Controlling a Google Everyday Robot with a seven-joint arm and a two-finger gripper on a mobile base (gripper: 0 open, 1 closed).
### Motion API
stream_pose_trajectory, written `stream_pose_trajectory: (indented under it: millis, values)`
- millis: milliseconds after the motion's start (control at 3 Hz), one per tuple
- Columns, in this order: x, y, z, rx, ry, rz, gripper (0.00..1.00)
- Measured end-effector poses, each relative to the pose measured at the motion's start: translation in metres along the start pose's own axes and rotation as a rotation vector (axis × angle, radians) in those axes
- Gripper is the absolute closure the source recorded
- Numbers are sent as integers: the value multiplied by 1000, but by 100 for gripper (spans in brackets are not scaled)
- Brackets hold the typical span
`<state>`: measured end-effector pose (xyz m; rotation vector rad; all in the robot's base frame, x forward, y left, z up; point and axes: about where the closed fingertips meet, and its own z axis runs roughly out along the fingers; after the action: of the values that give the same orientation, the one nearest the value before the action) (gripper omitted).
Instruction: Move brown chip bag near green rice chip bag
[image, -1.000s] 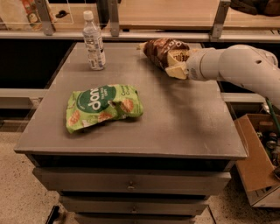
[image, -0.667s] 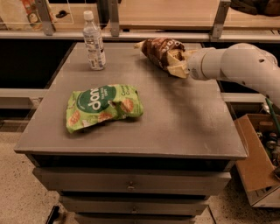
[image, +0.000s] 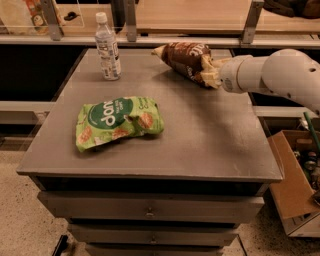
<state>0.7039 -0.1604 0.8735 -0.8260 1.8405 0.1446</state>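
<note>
The brown chip bag (image: 184, 56) is at the far right of the grey table top (image: 205, 135), tilted, with its cream-yellow end toward the arm. My gripper (image: 212, 73) comes in from the right on the white arm and is shut on that cream end, holding the bag. The green rice chip bag (image: 117, 120) lies flat at the front left of the table, well apart from the brown bag.
A clear water bottle (image: 107, 47) stands upright at the far left of the table. A rail with metal posts (image: 250, 22) runs behind the table. An open cardboard box (image: 295, 185) sits on the floor at the right. Drawers (image: 150, 210) are below the top.
My gripper and the brown chip bag have shifted slightly to the left. The green bag and the bottle have not moved.
</note>
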Motion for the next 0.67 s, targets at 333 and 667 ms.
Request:
stream_pose_trajectory:
  millis: [333,667]
  values:
    - [-3,2,-19,-24,-35,47,100]
    - [-15,14,-50,-77,-95,85,100]
